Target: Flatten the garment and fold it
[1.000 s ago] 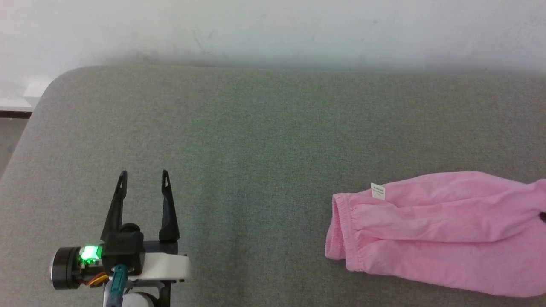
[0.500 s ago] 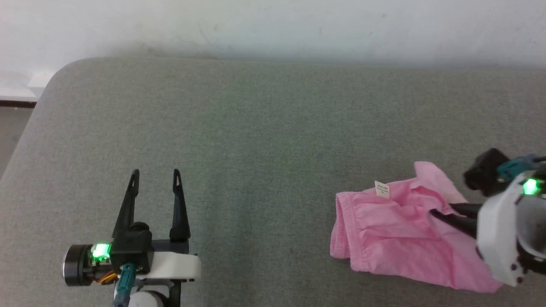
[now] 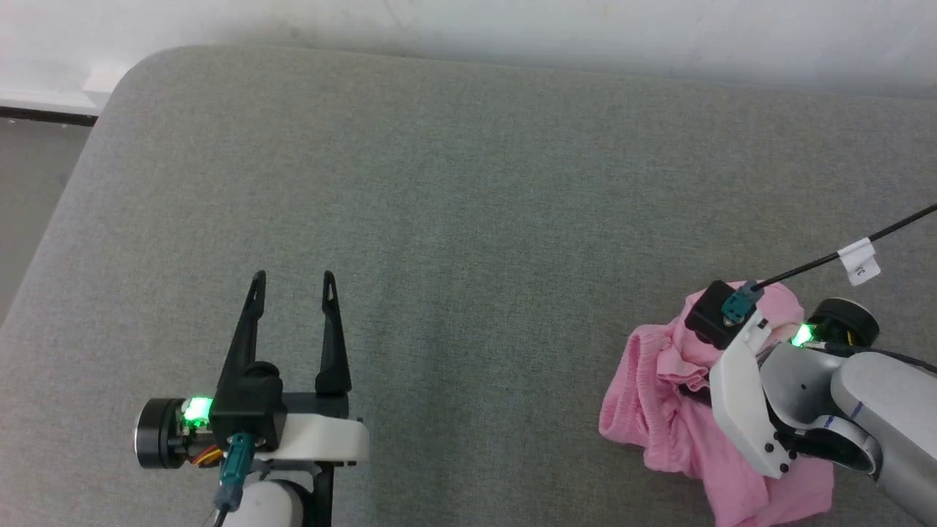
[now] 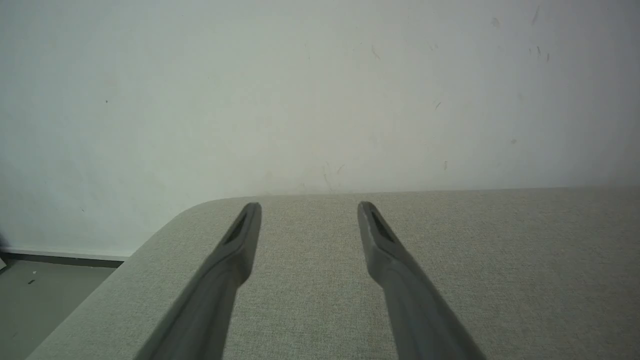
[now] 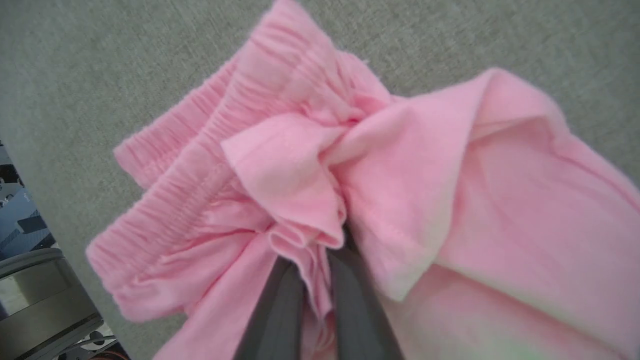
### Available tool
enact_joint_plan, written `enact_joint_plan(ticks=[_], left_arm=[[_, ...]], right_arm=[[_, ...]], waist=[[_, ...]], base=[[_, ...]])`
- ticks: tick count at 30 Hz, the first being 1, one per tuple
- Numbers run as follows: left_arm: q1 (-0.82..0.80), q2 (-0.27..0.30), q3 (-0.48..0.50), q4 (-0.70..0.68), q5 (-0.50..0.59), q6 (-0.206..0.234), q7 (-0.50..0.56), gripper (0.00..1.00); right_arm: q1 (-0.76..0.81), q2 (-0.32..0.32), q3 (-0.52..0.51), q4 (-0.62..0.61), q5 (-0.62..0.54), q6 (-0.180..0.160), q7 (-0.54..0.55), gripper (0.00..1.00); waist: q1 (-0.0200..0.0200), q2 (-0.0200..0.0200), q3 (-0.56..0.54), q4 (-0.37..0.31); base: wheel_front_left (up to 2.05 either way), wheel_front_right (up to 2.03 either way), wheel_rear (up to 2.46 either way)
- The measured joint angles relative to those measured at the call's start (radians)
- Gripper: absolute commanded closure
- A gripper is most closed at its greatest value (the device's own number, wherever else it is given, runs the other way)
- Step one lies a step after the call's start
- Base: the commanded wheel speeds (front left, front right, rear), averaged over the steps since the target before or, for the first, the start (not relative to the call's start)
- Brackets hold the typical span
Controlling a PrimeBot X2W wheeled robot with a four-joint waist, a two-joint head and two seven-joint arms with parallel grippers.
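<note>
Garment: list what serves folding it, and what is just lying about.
Job: garment, bunched up; right gripper, shut on it; left gripper, open, apart from it.
Lying about: grey cushion underneath; tagged black cable; white wall.

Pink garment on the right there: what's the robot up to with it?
The robot is working on a fold-the-clothes job. Its right gripper is shut on a pinch of the pink garment, which is bunched and crumpled rather than flat, on the right side of the grey upholstered surface. The left gripper hangs open over bare fabric to the left, well apart from the garment and holding nothing. The garment's far end has been brought over toward the waistband.
</note>
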Motion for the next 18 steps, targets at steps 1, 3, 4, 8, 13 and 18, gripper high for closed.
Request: enact_joint_plan(ticks=[1, 3, 4, 8, 13, 18], left_arm=[[-0.001, -0.001, 0.000, 0.003, 0.000, 0.000, 0.000, 0.00], [-0.003, -0.001, 0.002, 0.008, 0.000, 0.000, 0.000, 0.00], [-0.002, -0.001, 0.004, 0.010, 0.000, 0.000, 0.000, 0.00], [-0.002, 0.000, 0.009, 0.024, 0.000, 0.000, 0.000, 0.00], [0.006, 0.007, 0.019, 0.033, 0.005, 0.000, 0.000, 0.00], [0.011, 0.018, 0.029, 0.029, 0.007, 0.000, 0.000, 0.00]], right_arm=[[-0.003, 0.009, 0.014, 0.026, 0.001, 0.000, -0.013, 1.00], [-0.019, 0.018, 0.036, 0.057, 0.011, 0.000, -0.042, 1.00], [-0.025, 0.021, 0.044, 0.065, 0.020, 0.000, -0.059, 0.97], [-0.041, 0.015, 0.080, 0.060, 0.021, 0.000, -0.151, 0.00], [-0.060, -0.031, 0.056, -0.026, 0.004, 0.000, -0.302, 0.00], [-0.056, -0.095, -0.079, -0.086, -0.046, 0.000, -0.450, 0.00]], waist=[[-0.0001, 0.0000, 0.004, 0.003], [-0.0001, 0.0000, 0.007, 0.007], [-0.0001, 0.0000, 0.007, 0.006], [0.0000, 0.0000, -0.004, -0.006], [-0.0002, 0.0000, -0.037, -0.038], [-0.0002, 0.0000, -0.068, -0.082]], base=[[0.00, 0.00, 0.00], [0.00, 0.00, 0.00], [0.00, 0.00, 0.00], [0.00, 0.00, 0.00], [0.00, 0.00, 0.00], [0.00, 0.00, 0.00]])
